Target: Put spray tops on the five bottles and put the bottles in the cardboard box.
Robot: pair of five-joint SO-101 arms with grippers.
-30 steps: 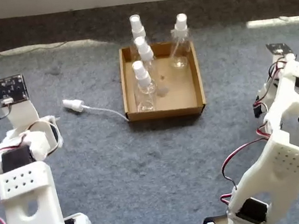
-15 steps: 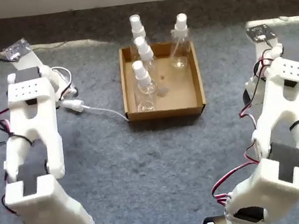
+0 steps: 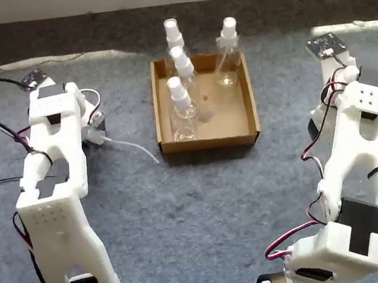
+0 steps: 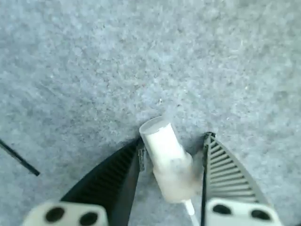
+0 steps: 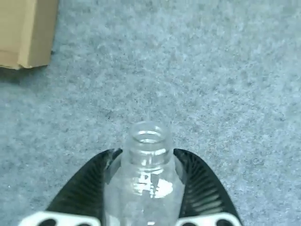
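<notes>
**Left gripper [image 4: 172,139] at the loose spray top [image 4: 164,146], right gripper [image 5: 148,152] on the uncapped bottle [image 5: 146,183]**

At far left we see the left arm [image 3: 58,168] bent down over the grey counter [image 3: 206,210]. Its gripper is released, with the jaws spread to either side of the spray top, which lies on its side. One jaw touches the white head and the other sits just beside the collar. We judge that this straddle is set so that closing will pinch the top across its width. The top's thin dip tube [image 3: 133,146] trails over the counter toward the cardboard box [image 3: 210,140]. At centre, four capped bottles [image 3: 183,110] stand upright in the box, mostly along its left side and rear, so four of the five appear finished. To the right, the right gripper is clenched on the shoulders of the uncapped bottle, which is held neck up with its mouth open. A corner of the box lies well apart from it. We judge that the upright hold keeps the mouth presented so the tube and top can be lowered in.
</notes>
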